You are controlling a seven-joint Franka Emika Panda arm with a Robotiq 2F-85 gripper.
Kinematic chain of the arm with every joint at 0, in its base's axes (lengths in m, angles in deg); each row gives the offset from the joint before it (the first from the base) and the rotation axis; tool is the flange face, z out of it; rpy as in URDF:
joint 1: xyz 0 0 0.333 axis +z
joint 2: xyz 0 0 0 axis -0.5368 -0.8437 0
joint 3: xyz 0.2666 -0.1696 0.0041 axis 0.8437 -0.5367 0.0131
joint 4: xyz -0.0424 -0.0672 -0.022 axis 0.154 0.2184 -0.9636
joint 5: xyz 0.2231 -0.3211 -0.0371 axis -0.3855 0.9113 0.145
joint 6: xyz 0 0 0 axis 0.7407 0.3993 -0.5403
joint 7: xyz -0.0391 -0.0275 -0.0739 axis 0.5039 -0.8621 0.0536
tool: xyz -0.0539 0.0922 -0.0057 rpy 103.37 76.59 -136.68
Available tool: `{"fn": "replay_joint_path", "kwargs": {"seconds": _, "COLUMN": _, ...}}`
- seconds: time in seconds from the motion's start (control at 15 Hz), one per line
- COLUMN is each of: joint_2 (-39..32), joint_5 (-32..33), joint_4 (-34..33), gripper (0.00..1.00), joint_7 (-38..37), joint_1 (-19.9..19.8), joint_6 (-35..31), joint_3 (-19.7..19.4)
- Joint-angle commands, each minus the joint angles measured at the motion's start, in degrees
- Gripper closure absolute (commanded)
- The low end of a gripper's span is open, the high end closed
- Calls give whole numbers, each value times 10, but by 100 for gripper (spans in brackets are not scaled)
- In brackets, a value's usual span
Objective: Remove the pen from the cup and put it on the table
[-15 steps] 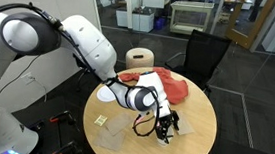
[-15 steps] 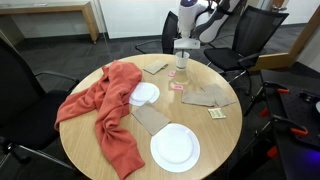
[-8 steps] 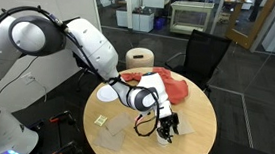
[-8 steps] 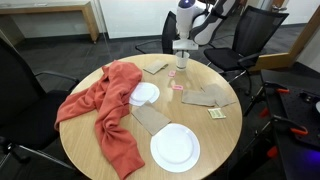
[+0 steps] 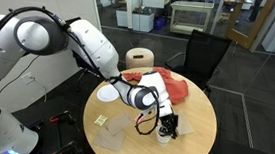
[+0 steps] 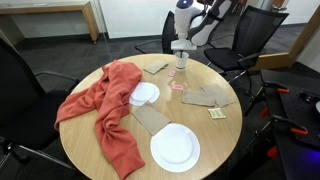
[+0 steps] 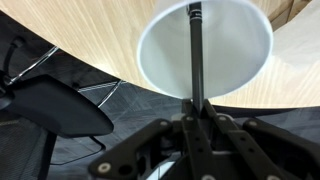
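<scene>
Wrist view: jaws pinch the thin dark pen (image 7: 194, 50), seen against the round white cup (image 7: 160, 55) on the light-wood table (image 7: 80, 40).

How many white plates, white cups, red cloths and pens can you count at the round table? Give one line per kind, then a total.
White plates: 2
White cup: 1
Red cloth: 1
Pen: 1
Total: 5
</scene>
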Motion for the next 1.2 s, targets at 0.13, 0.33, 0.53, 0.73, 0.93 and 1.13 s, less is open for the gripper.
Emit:
{"fn": "replay_joint_path", "kwargs": {"seconds": 0.13, "joint_2": 15, "joint_5": -14, "joint_4": 15, "gripper": 97, "joint_7": 9, "joint_1": 46, "joint_6": 1, "joint_3": -53}}
{"fn": "replay_joint_path", "kwargs": {"seconds": 0.33, "joint_2": 33, "joint_5": -13, "joint_4": 31, "gripper": 97, "joint_7": 13, "joint_1": 67, "joint_6": 5, "joint_3": -80}}
{"fn": "replay_joint_path", "kwargs": {"seconds": 0.53, "joint_2": 57, "joint_5": -8, "joint_4": 54, "gripper": 97, "joint_7": 9, "joint_1": 95, "joint_6": -5, "joint_3": -112}}
{"fn": "replay_joint_path", "kwargs": {"seconds": 0.73, "joint_2": 90, "joint_5": -5, "joint_4": 82, "gripper": 97, "joint_7": 10, "joint_1": 121, "joint_6": -15, "joint_3": -139}}
{"fn": "replay_joint_path", "kwargs": {"seconds": 0.93, "joint_2": 129, "joint_5": 2, "joint_4": 117, "gripper": 97, "joint_7": 8, "joint_1": 153, "joint_6": -33, "joint_3": -169}}
{"fn": "replay_joint_path", "kwargs": {"seconds": 1.13, "joint_2": 165, "joint_5": 5, "joint_4": 150, "gripper": 97, "joint_7": 14, "joint_1": 185, "joint_6": -51, "joint_3": -198}}
